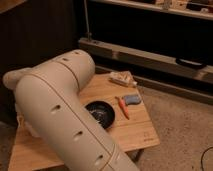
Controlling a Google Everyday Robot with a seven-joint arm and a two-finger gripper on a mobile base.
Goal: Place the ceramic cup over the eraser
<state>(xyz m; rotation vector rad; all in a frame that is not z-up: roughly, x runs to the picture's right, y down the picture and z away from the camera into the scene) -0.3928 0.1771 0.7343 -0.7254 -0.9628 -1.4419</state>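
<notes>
My large off-white arm point(60, 110) fills the left and middle of the camera view and covers much of the wooden table point(140, 135). The gripper is hidden behind the arm, somewhere toward the left side of the table. The ceramic cup and the eraser are both hidden or out of view.
A round black bowl point(100, 113) sits mid-table by the arm. An orange stick-shaped item point(122, 107) and a blue-grey oblong object point(132, 99) lie to its right. A crumpled wrapper-like object point(122, 78) lies at the far edge. A dark shelf unit point(150, 45) stands behind.
</notes>
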